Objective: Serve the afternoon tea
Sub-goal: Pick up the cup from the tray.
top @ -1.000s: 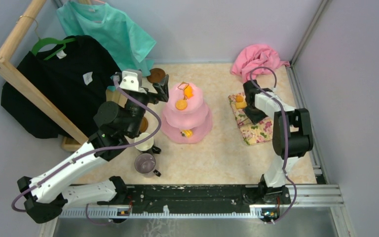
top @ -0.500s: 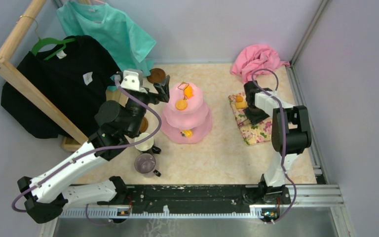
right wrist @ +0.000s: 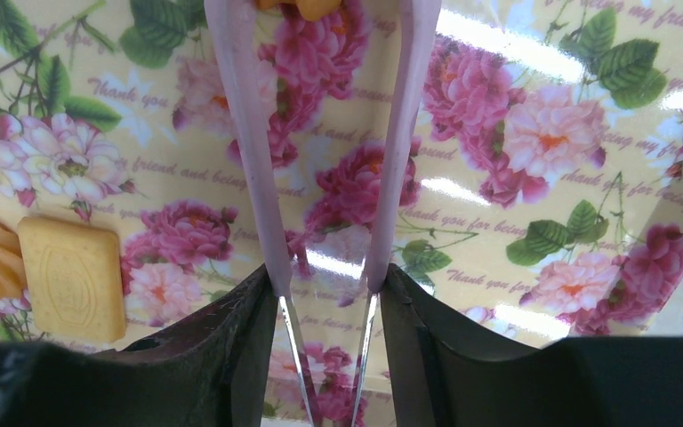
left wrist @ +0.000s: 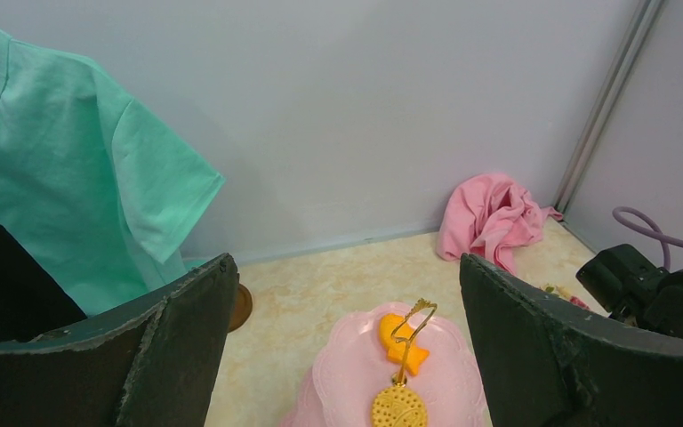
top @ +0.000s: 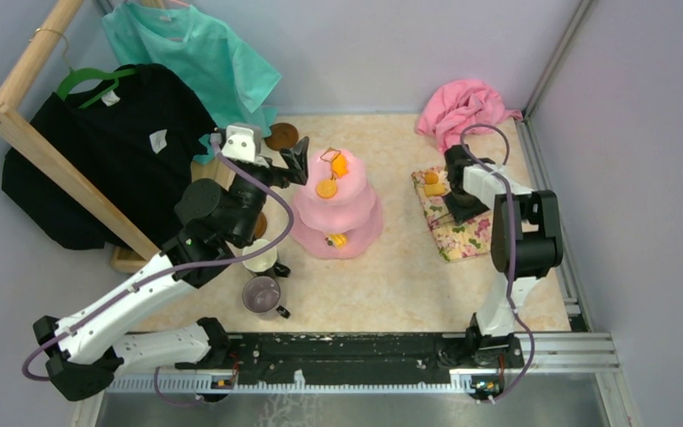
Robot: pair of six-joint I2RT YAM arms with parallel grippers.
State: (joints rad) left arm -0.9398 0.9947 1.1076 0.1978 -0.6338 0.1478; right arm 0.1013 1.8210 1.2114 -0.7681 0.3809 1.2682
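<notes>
Right gripper (right wrist: 325,294) squeezing pink tongs (right wrist: 247,133) to pick orange snack (right wrist: 307,7) off floral mat (right wrist: 516,133); left gripper (left wrist: 347,302) gaping, hovering by cake stand (left wrist: 427,382).

orange snack (right wrist: 301,7) between pink tongs (right wrist: 242,133) cut by top edge (grip unclear); white mug (top: 262,260) half under left arm (top: 218,218)

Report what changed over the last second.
The right pincer, gripping the pink plastic tongs, edged slightly right and backward over the floral-patterned rectangular mat. The open left pincer nudged slightly toward the pink three-tier cake stand. Nothing was picked up or released; the small orange snacks, the two mugs and the stand stayed put.
</notes>
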